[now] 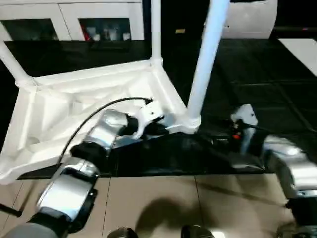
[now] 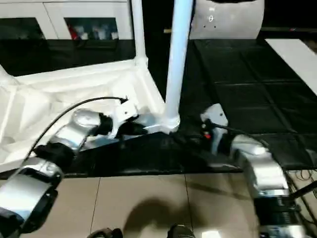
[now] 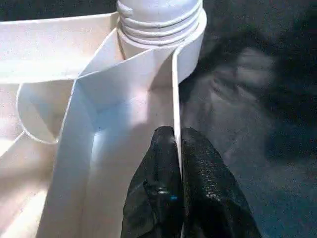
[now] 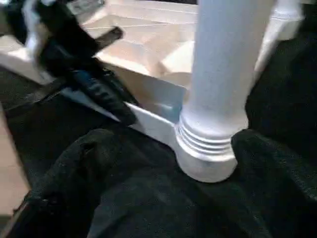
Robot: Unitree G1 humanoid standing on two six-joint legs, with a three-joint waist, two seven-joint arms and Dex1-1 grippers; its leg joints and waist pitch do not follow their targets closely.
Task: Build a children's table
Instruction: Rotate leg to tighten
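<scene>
The children's table top lies upside down on the black padded surface, ribs facing up. Three white legs stand in its corner sockets: one at the near right corner, one at the far corner and one at the left. My left gripper is shut on the thin rim of the top, just beside the near right socket. On the other side of that socket my right gripper is open, its black fingers spread on either side of the leg's ribbed base without touching it.
The black padded mat stretches to the right and far side. Tan floor tiles begin at its near edge. White cabinets with glass doors stand at the back. A black cable arcs over my left forearm.
</scene>
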